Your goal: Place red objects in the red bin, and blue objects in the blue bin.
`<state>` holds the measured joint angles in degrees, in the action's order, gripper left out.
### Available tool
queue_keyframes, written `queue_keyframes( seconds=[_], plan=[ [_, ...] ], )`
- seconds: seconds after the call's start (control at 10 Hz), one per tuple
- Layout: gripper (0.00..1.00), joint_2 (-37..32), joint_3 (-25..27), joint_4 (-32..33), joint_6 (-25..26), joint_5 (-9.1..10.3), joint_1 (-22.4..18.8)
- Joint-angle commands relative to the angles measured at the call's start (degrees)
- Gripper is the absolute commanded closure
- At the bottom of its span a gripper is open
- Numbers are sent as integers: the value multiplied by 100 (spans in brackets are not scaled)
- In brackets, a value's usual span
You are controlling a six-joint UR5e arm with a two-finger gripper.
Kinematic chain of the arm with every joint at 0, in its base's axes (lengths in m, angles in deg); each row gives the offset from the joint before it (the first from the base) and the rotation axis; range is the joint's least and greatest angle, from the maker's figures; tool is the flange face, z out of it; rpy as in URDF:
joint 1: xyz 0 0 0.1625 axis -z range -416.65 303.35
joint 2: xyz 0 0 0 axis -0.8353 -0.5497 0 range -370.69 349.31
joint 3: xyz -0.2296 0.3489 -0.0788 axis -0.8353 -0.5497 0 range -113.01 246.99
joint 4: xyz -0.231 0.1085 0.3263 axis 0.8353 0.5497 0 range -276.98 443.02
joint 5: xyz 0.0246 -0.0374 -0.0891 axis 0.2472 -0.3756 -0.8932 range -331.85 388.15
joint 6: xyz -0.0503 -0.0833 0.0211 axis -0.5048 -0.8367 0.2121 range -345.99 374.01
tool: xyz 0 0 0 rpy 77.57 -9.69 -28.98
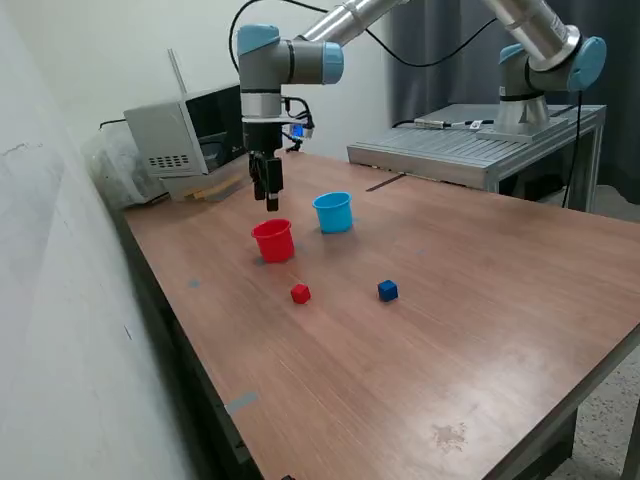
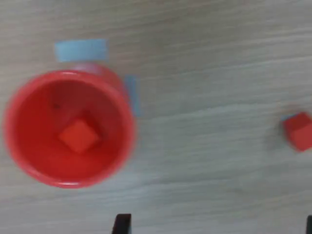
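One red cube (image 2: 79, 136) sits inside the red cup (image 1: 273, 241). The gripper (image 1: 270, 196) hovers above it, fingers apart, empty. Likely next target: the second red cube (image 1: 300, 293) near the cup; the blue cube (image 1: 388, 290) waits farther off.

This is a robotics lab or test room rather than a home or a shop. The wooden table (image 1: 480, 300) is the landmark: a plain, worn work surface with bits of blue tape stuck to it, set against a bare off-white wall (image 1: 60, 300). An industrial robot arm (image 1: 290, 60) with light-blue joint caps reaches over the table's far end, its cable looping above. Beyond the table's far edge lies a ridged grey metal platform (image 1: 470, 150) on which the arm's base (image 1: 520, 110) stands. At the table's far corner by the wall sits a grey electronics box (image 1: 185, 135) with vents. Dark curtains (image 1: 450, 50) hang behind the platform.
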<state>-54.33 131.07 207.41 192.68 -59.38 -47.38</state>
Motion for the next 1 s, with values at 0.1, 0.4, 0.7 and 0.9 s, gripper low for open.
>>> queue_keyframes(
  seconds=[0.1, 0.4, 0.7, 0.9],
  plan=[
    [0, 257, -473, -179, -481, 210, -548],
    [0, 873, -958, -363, -982, 210, -620],
    [0, 1348, -1143, -363, -1290, 201, -611],
    [0, 1559, -1362, -363, -1361, 201, -620]
  ],
)
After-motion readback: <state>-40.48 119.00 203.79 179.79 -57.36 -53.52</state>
